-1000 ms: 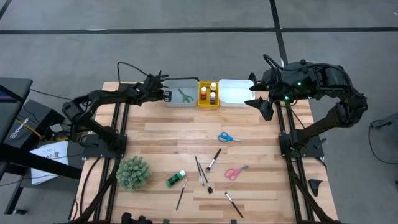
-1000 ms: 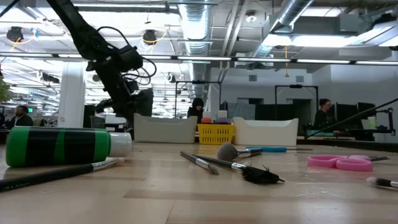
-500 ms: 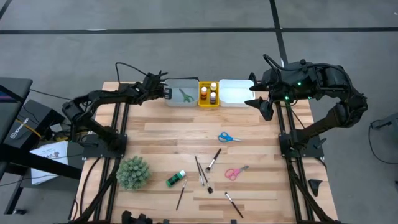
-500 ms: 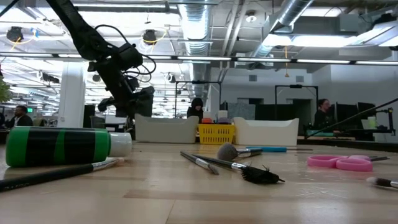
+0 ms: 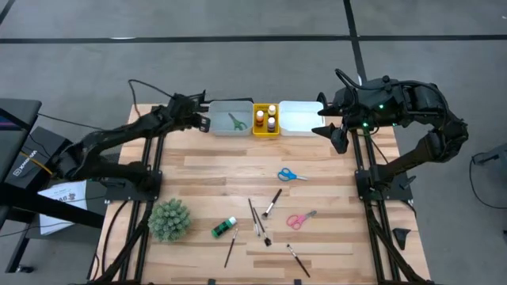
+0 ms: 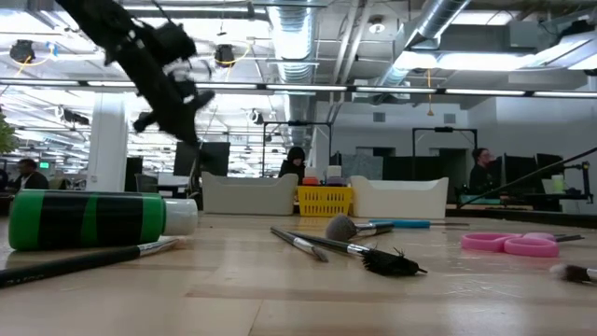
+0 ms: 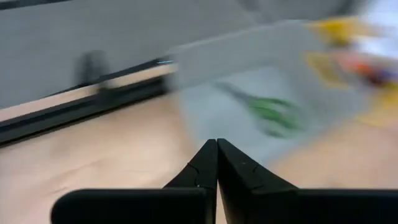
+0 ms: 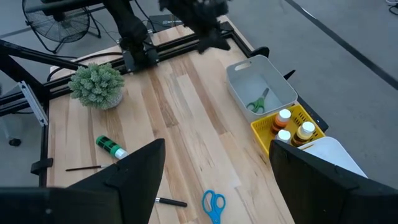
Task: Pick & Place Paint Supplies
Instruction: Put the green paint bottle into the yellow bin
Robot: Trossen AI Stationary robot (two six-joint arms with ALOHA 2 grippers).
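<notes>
Left gripper (image 5: 204,121) clenched on nothing, hovering just left of the grey tray (image 5: 219,107) holding green scissors (image 5: 236,121). Right gripper (image 5: 326,119) spread wide, empty, beside the white tray (image 5: 299,116). Blue scissors (image 5: 291,175), pink scissors (image 5: 299,219), brushes (image 5: 271,203), green bottle (image 5: 223,228) mid-table.

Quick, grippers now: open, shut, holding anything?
Left gripper: shut, empty, beside the grey tray.
Right gripper: open, empty, raised at the table's far right edge.

Left gripper (image 7: 217,163) closed and empty, blurred grey tray (image 7: 249,68) beyond it, green scissors (image 7: 271,112) inside.
</notes>
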